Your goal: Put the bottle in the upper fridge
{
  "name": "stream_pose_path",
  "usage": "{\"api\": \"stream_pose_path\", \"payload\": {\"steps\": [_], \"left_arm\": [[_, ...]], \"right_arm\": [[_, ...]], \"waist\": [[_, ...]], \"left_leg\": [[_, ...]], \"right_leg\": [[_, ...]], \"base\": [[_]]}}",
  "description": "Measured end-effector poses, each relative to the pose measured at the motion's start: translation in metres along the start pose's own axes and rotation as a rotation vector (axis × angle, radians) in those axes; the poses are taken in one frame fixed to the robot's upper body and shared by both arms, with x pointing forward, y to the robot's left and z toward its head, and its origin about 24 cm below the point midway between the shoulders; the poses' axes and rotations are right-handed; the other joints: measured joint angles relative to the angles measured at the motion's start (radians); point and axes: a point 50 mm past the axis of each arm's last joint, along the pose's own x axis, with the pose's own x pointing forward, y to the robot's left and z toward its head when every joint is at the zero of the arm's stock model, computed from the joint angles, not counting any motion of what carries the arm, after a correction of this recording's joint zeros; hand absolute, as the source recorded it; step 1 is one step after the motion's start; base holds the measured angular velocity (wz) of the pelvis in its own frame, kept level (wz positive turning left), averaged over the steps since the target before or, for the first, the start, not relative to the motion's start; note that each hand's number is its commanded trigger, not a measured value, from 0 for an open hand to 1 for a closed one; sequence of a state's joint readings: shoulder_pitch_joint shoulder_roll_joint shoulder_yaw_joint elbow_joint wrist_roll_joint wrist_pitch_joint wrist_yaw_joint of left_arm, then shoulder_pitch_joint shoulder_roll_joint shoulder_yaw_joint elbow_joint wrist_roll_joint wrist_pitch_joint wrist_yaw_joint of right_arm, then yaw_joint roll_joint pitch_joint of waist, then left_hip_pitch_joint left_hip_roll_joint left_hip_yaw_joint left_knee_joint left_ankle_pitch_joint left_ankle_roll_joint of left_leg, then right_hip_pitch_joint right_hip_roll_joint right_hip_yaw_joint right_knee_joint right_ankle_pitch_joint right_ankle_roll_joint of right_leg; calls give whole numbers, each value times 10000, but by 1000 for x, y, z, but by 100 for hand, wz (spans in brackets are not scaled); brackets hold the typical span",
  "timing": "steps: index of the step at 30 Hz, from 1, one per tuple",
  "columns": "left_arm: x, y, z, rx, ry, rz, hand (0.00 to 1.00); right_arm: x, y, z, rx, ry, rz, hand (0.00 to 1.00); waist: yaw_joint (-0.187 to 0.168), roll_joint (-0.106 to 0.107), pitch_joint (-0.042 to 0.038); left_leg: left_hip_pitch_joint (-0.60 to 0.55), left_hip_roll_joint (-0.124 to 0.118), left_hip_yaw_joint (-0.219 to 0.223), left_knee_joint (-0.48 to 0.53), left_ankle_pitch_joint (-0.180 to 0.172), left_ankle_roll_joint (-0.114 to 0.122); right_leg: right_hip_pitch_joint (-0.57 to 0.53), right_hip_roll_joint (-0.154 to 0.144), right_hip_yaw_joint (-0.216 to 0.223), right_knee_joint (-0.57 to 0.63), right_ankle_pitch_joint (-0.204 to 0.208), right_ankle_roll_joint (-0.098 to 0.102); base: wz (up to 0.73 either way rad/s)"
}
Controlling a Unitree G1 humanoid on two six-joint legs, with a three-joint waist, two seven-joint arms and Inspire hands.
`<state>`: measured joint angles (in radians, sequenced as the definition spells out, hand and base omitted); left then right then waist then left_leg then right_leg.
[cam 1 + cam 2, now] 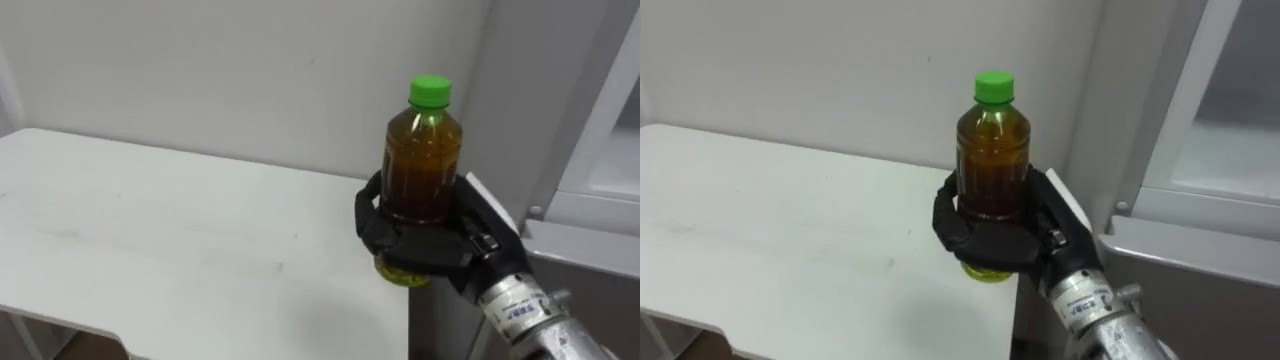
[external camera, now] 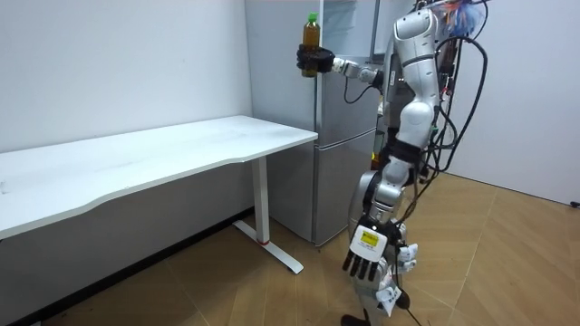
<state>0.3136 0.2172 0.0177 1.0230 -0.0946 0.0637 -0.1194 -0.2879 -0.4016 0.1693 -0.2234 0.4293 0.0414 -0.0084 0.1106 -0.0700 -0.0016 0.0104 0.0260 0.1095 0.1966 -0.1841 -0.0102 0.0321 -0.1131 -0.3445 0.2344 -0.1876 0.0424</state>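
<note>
My right hand point(image 1: 415, 242) is shut on an amber bottle point(image 1: 423, 160) with a green cap, gripping its lower half and holding it upright. In the room view the bottle point(image 2: 311, 34) is raised high by my right hand point(image 2: 315, 62), just in front of the grey fridge point(image 2: 349, 118) and level with its upper part. The upper compartment's pale inside point(image 1: 612, 150) shows to the right of the bottle. I stand beside the fridge, and my left hand point(image 2: 366, 258) hangs low at my side with relaxed fingers.
A long white table point(image 1: 150, 240) lies below and left of the bottle, its end close to the fridge's side point(image 1: 520, 90). A plain white wall point(image 1: 250, 70) stands behind it. Wooden floor point(image 2: 489, 263) spreads around me.
</note>
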Motion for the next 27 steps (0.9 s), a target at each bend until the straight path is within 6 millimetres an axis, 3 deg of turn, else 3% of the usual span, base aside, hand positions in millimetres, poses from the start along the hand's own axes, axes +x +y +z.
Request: {"api": "stream_pose_path", "payload": {"steps": [7,15,27], "left_arm": [[0,2,-6,-21,256,94,0],[0,3,-9,34,418,129,0],[-1,4,-12,34,564,144,0]], "right_arm": [[-2,-5,12,-405,-307,327,100],[-9,-17,46,-940,-1573,-183,100],[-18,-22,50,-1078,-1687,-221,100]], "waist": [[-222,-99,-14],[-613,-97,-8],[-981,-51,20]], "left_leg": [[132,109,279,-22,-24,-40],[355,191,453,-94,-55,-89],[398,352,764,-75,-113,-180]], "right_leg": [[-42,101,289,22,27,-44],[66,170,436,13,46,-76],[9,345,700,-16,100,-164]], "base": [[-12],[-7],[-8]]}}
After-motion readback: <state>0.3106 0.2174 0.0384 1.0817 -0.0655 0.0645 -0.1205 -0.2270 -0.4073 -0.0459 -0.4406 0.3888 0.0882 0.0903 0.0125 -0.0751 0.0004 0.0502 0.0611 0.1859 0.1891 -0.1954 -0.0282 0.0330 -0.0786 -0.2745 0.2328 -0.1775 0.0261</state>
